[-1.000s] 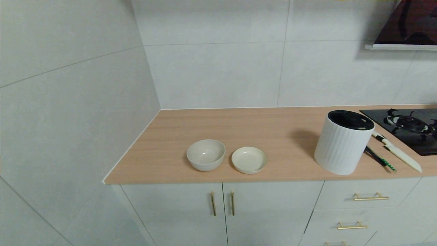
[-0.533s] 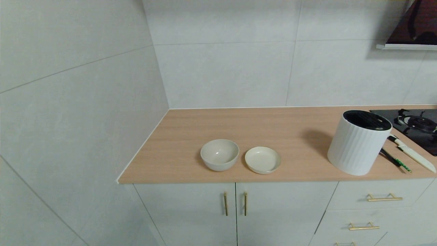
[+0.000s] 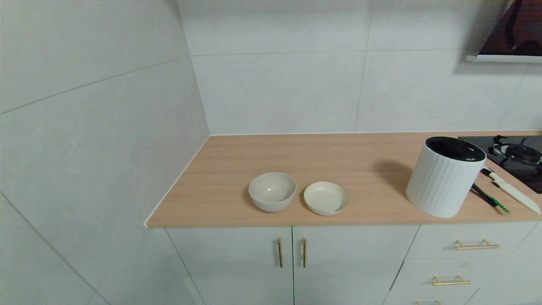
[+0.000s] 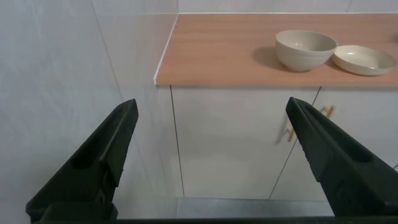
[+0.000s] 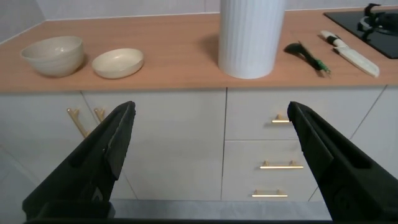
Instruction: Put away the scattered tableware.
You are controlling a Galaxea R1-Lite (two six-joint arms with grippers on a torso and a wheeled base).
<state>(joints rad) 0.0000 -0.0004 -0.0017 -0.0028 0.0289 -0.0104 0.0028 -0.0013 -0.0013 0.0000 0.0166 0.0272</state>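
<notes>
A cream bowl and a shallow cream dish sit side by side near the front edge of the wooden counter. A white ribbed holder with a black slotted top stands to their right. Beside it lie green-tipped black chopsticks and a white knife. My left gripper is open, held low in front of the cabinets, short of the bowl and dish. My right gripper is open too, below counter height, facing the holder, the bowl and the dish.
A tiled wall closes the counter's left end. A black gas hob lies at the far right. White cabinet doors with brass handles and drawers run below the counter.
Between the oldest frame and half a second ago the whole head picture shifted right, so the camera turned left. Since then nothing has moved.
</notes>
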